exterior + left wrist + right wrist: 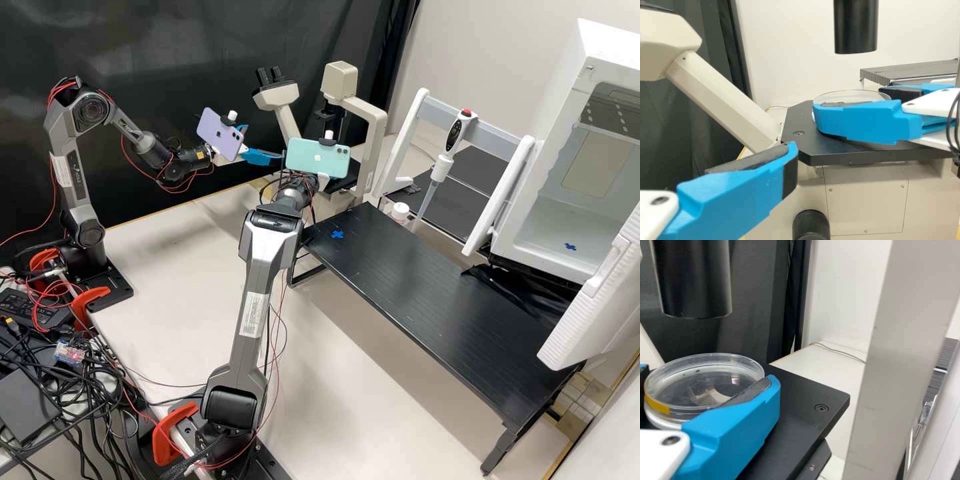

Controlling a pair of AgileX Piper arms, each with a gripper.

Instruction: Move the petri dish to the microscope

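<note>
Nearest in the high view, a red-orange clamp (172, 433) sits at the right arm's base. Past it, a long black shelf (427, 287) with a blue cross mark (337, 235) stands over the pale bench top (200, 253).

Farther on, the right gripper (324, 180) is below a teal phone (317, 157); its blue fingers are wide open around the clear petri dish (705, 382). The dish has a yellow mark (656, 405) on its side and is over the black stage (850, 154) of the microscope (377, 127), beneath a black tube (855, 25). Whether it rests on the stage cannot be told.

The left gripper (265, 141) is beside the microscope, its fingers spread well apart, with nothing between them.

Off to the high view's right are an upright pipette (453, 133) on a white stand (408, 133) and an open white chamber (547, 230). A black curtain (160, 40) hangs behind the left arm.
</note>
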